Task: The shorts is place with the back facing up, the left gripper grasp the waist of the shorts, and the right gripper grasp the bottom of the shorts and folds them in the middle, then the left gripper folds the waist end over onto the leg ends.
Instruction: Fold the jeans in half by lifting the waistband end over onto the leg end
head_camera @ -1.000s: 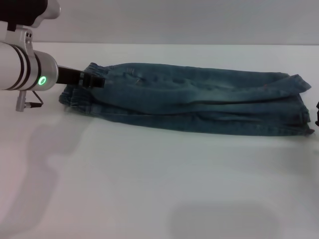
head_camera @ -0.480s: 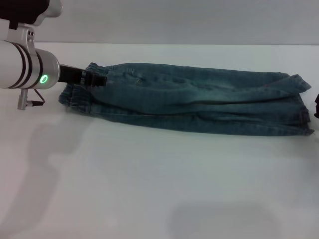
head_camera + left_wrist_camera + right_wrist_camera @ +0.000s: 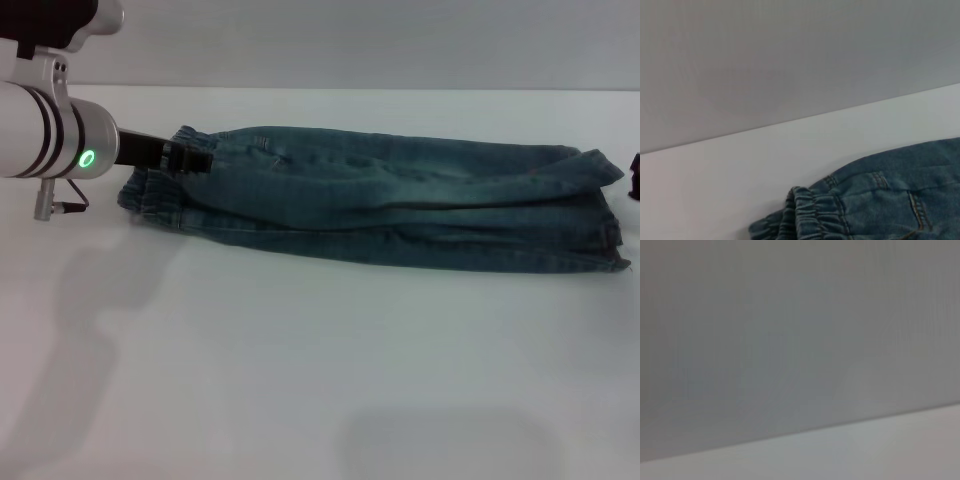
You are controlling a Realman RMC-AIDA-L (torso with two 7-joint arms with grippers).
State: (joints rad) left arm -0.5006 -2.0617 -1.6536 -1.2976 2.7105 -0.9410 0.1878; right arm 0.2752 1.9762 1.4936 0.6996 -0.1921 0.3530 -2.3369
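The blue denim shorts point(image 3: 400, 200) lie folded lengthwise on the white table point(image 3: 300, 380), stretched from left to right. The puckered waist point(image 3: 158, 195) is at the left end, and the flat leg ends point(image 3: 605, 235) are at the right end. My left gripper point(image 3: 195, 158), a black claw on the green-lit silver wrist, is shut on the top layer of the waist. The left wrist view shows the ruffled waistband point(image 3: 812, 217) and denim point(image 3: 900, 200) close below it. Only a black sliver of my right gripper point(image 3: 635, 176) shows at the right edge, clear of the hems.
Bare white table surface extends in front of the shorts toward me. A grey wall point(image 3: 350, 40) rises behind the table's far edge. The right wrist view holds only that wall point(image 3: 790, 340) and a strip of table point(image 3: 865, 450).
The right gripper's black tip has shifted at the right edge, away from the leg hems. The left gripper and the shorts have stayed almost still.
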